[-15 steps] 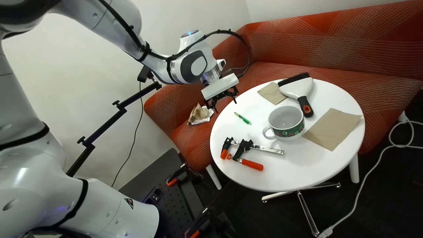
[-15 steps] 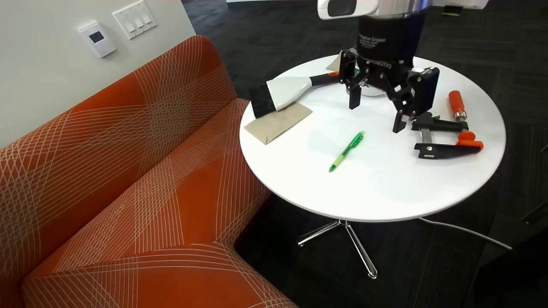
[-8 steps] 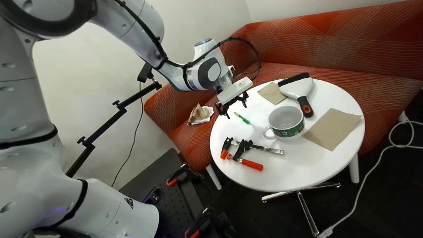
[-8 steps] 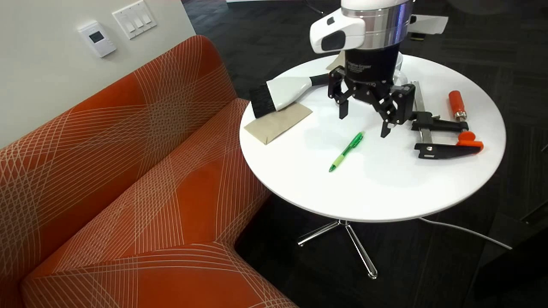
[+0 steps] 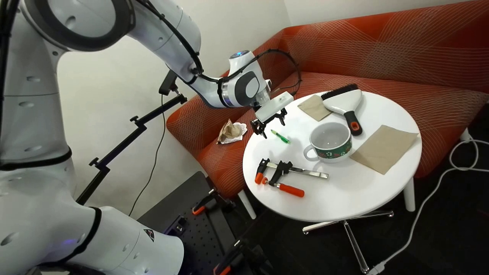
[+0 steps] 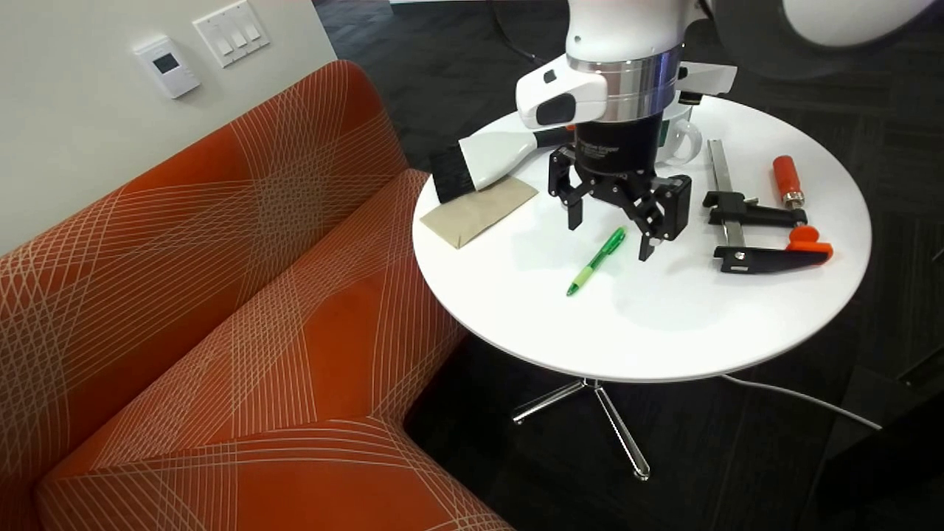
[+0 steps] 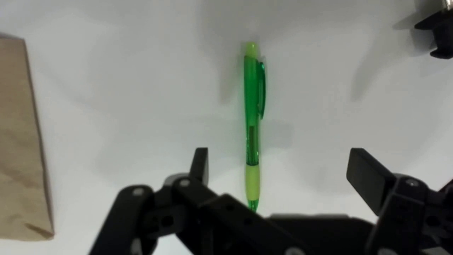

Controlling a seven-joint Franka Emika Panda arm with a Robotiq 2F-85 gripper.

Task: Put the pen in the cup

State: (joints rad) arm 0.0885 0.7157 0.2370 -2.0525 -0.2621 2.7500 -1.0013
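The green pen lies flat on the white table, seen in both exterior views (image 5: 281, 137) (image 6: 597, 259) and upright in the wrist view (image 7: 252, 102). My gripper (image 5: 274, 130) is open and empty above the table near the pen. In the wrist view the fingers (image 7: 279, 159) stand apart on either side of the pen's line, with the pen nearer the left finger; the pen's tip meets the gripper body's edge. The whitish-grey cup (image 5: 331, 139) stands upright with its handle toward the clamp, its inside bare. In an exterior view the cup (image 6: 668, 152) is partly hidden behind the gripper.
A red-handled clamp (image 5: 284, 175) lies near the cup; its end (image 7: 442, 33) shows in the wrist view. A white brush with black handle (image 5: 344, 105) and brown papers (image 5: 384, 149) (image 7: 21, 141) lie on the table. An orange sofa (image 5: 382, 49) borders it.
My gripper has come over the table and lower, closer to the pen, staying open. The last half second shows a smaller move. The pen and cup have not moved.
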